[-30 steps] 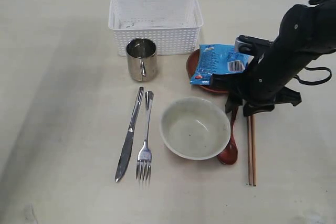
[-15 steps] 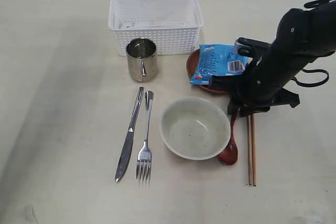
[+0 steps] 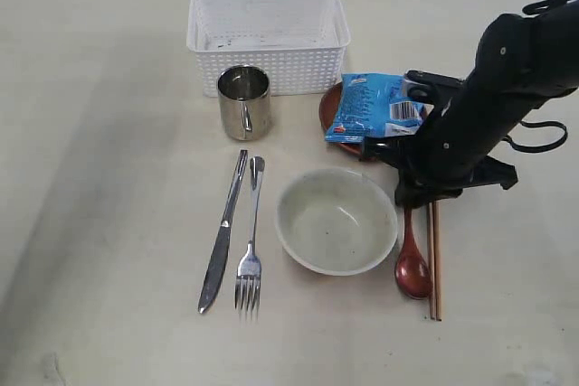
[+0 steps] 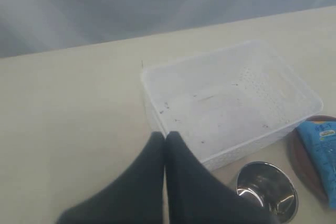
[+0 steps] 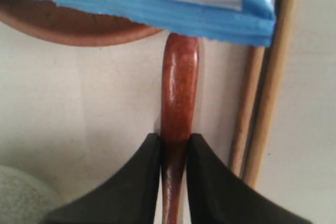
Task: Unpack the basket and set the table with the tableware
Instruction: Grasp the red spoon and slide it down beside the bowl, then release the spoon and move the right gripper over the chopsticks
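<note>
One white basket (image 3: 271,70) is seen at the far side of the table (image 3: 109,178), at 11 o'clock from the one cream bowl (image 3: 336,220). One steel mug (image 3: 244,101) is set just in front of the basket. One knife (image 3: 223,230) and one fork (image 3: 251,241) are laid side by side at 9 o'clock from the bowl. One red-brown plate (image 3: 324,115) is at 1 o'clock, and one blue snack bag (image 3: 371,108) is laid on it. A white label (image 3: 407,113) with black bar lines is seen on the bag; its words cannot be read. One red-brown spoon (image 3: 412,268) and two wooden chopsticks (image 3: 435,259) are laid at 4 o'clock. The spoon's handle is pinched by the right gripper (image 5: 174,139), with the fingers pressed against both its sides. The left gripper (image 4: 165,136) is shut tight, and nothing is held in it. The table is pale cream with faint grain, and a grey wall is seen behind it.
</note>
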`<state>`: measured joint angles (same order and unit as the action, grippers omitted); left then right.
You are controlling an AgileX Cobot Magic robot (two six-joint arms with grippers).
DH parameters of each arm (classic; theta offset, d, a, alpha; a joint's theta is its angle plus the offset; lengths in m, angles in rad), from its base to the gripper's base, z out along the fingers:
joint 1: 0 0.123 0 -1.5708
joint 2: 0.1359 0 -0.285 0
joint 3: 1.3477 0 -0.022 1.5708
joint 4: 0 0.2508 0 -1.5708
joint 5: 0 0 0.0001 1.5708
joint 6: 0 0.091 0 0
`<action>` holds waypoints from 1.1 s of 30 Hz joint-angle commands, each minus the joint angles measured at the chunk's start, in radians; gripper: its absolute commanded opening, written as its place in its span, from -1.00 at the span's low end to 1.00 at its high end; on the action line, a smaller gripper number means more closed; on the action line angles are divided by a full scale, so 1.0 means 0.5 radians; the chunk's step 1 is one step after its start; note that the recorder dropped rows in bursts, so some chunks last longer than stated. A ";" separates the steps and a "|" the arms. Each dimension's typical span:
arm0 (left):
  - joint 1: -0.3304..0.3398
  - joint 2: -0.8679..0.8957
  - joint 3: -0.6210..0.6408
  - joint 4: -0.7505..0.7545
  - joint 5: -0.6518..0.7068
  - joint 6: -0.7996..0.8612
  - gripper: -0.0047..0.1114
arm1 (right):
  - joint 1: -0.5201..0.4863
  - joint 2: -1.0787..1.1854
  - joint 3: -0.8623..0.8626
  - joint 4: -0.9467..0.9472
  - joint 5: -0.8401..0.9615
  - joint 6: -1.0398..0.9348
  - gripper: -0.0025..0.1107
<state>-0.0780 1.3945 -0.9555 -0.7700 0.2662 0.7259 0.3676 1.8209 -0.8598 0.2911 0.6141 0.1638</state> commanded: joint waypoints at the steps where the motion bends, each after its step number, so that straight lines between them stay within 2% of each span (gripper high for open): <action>1: -0.009 -0.014 0.012 -0.001 0.007 0.008 -0.92 | 0.071 0.003 0.000 -0.010 0.049 -0.020 -0.80; 4: -0.009 -0.014 0.012 -0.001 0.007 0.014 -0.92 | 0.087 0.003 0.000 -0.010 0.044 -0.020 -0.68; 9: -0.009 -0.014 0.012 -0.001 0.007 0.014 -0.92 | 0.087 -0.006 0.000 -0.014 0.044 -0.020 -0.23; 10: -0.009 -0.014 0.012 -0.001 0.007 0.014 -0.92 | 0.087 -0.014 0.000 -0.014 0.044 -0.020 -0.19; 16: -0.009 -0.014 0.012 -0.001 0.015 0.014 -0.92 | 0.084 -0.202 0.000 -0.205 0.058 0.062 -0.19; 24: -0.009 -0.014 0.012 -0.001 0.015 0.014 -0.92 | 0.084 -0.410 0.000 -0.971 0.263 0.723 -0.19; 31: -0.009 -0.014 0.012 -0.001 0.027 0.014 -0.92 | 0.084 -0.244 0.000 -0.995 0.192 0.832 -0.19; 33: -0.009 -0.014 0.012 -0.001 0.031 0.014 -0.92 | 0.084 -0.169 0.000 -0.995 0.133 0.847 -0.25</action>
<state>-0.0780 1.3945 -0.9555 -0.7700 0.2763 0.7295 0.4119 1.7086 -0.8597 -0.1975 0.7084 0.5752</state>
